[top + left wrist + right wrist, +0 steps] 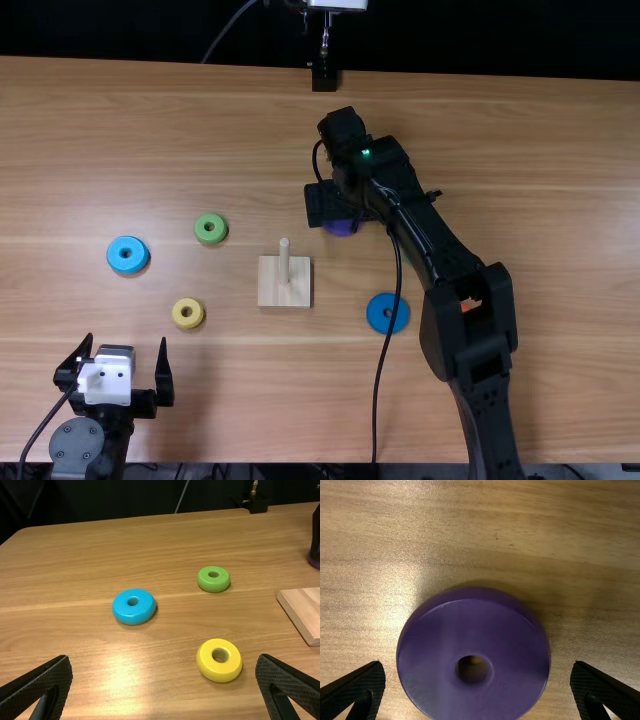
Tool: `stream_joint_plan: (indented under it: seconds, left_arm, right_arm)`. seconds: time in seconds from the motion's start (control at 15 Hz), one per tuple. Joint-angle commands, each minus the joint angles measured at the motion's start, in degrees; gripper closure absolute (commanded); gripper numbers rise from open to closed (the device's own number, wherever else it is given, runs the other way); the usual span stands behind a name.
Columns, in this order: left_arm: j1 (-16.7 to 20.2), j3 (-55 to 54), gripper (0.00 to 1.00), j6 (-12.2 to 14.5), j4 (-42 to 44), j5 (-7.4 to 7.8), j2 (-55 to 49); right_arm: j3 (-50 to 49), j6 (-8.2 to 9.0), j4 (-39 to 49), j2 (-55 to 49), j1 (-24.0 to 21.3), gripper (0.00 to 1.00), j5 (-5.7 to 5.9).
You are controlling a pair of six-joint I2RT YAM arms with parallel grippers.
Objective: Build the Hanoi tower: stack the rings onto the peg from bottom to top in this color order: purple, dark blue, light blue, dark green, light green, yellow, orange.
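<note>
Bottom ring first: my right tool (477, 672) is spread astride the purple ring (340, 228), upper middle of the top view; next I pinch, perhaps dipping first, then carry it to the peg (284, 262).

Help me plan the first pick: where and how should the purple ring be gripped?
Best from above, I'd judge: the purple ring lies flat, so close the right arm's fingers on opposite sides of its round outer wall, leaving the upward-facing hole free for the peg.
</note>
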Motion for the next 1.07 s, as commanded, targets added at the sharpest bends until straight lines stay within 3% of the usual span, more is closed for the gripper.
stream_joint_plan:
  seconds: [0.0,0.47,0.67,0.73,0.87,1.0]
  left_arm:
    - [-0.05,-6.15,0.00,0.12,-4.42,-0.11,-0.69]
    - [-0.05,-6.15,0.00,0.12,-4.42,-0.11,-0.69]
    - [-0.05,-6.15,0.00,0.12,-4.42,-0.11,-0.69]
    - [-0.05,-6.15,0.00,0.12,-4.42,-0.11,-0.69]
    - [-0.05,-6.15,0.00,0.12,-4.42,-0.11,-0.69]
    - [-0.05,-6.15,0.00,0.12,-4.42,-0.11,-0.69]
  right_arm:
    - [1.36,0.60,0.04,2.45,-0.17,0.00,0.27]
    - [1.36,0.92,0.56,3.32,0.09,0.00,0.37]
    - [1.36,0.92,0.14,3.32,0.27,0.11,0.27]
    - [1.36,0.92,0.25,3.32,0.27,0.23,0.27]
    - [1.36,0.92,0.14,3.32,0.27,0.60,0.69]
    - [1.28,0.92,0.14,3.24,0.27,0.77,0.69]
